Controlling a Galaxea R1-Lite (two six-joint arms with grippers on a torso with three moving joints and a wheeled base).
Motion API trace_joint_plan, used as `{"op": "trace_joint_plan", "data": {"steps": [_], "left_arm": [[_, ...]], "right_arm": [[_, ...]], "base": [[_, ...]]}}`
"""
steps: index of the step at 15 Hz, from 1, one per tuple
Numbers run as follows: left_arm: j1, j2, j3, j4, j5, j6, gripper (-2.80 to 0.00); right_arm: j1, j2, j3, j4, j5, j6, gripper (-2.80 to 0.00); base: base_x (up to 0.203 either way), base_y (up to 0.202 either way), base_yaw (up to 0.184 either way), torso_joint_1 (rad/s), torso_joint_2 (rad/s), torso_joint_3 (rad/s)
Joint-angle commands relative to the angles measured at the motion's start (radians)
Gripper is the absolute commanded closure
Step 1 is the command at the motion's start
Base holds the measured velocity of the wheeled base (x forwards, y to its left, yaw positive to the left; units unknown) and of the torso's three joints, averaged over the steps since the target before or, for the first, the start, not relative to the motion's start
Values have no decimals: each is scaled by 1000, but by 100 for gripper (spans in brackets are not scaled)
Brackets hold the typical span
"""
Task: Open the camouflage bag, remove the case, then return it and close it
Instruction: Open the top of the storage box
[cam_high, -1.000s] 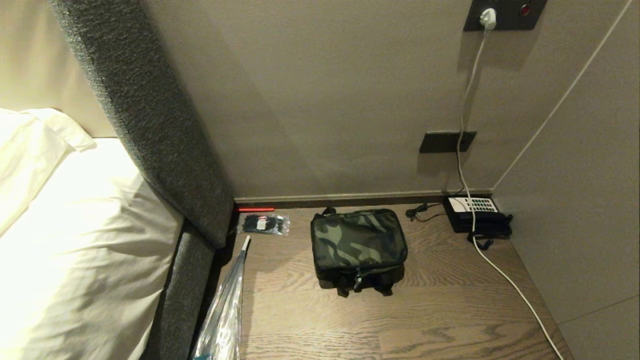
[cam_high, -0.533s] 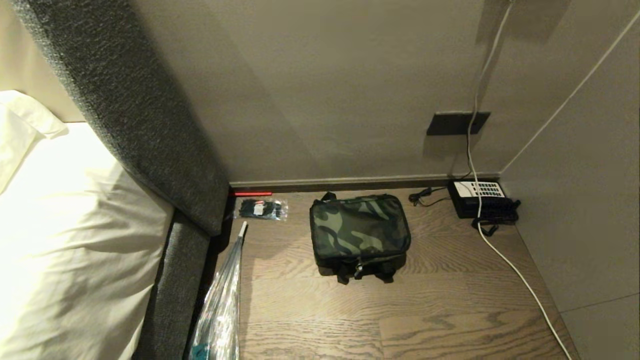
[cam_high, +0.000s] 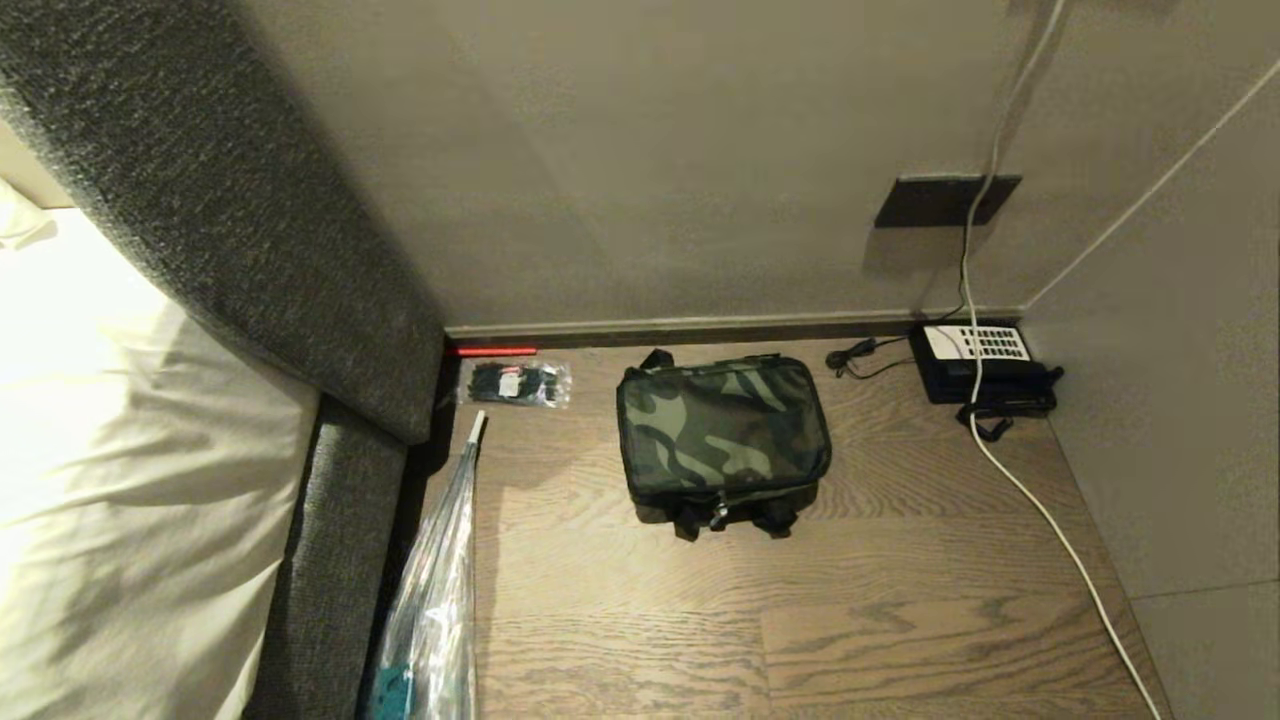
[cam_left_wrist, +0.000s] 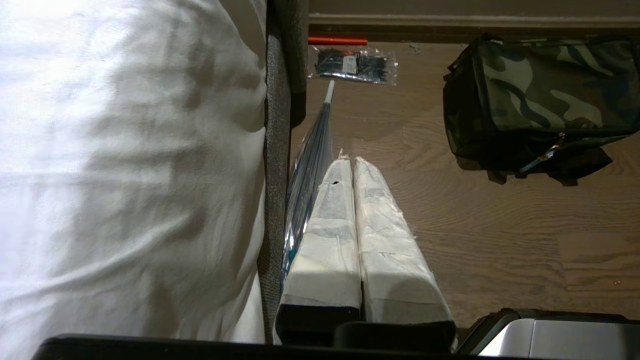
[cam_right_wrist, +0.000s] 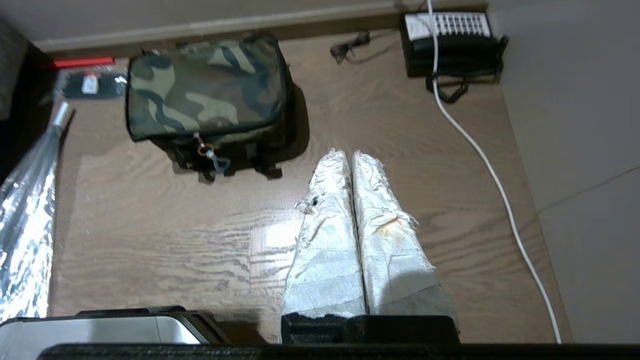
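We see the camouflage bag (cam_high: 722, 432) zipped shut at the frame's centre. Our left gripper (cam_left_wrist: 348, 162) and right gripper (cam_right_wrist: 348, 156) hang with jaws pressed together, empty.

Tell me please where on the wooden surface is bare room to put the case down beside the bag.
The widest bare wood lies in front of the camouflage bag, between the plastic-wrapped umbrella and the white cable. A narrower strip lies between bag and cable. It is crowded along the wall: the clear packet, a black cord, the telephone.
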Motion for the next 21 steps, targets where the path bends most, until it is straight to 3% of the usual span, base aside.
{"op": "trace_joint_plan", "data": {"steps": [1, 21], "left_arm": [[0, 0, 0, 0, 1, 0, 0], [0, 0, 0, 0, 1, 0, 0]], "right_arm": [[0, -7, 17, -1, 0, 0, 0], [0, -7, 14, -1, 0, 0, 0]], "base": [[0, 0, 0, 4, 7, -201], [0, 0, 0, 3, 3, -196]]}}
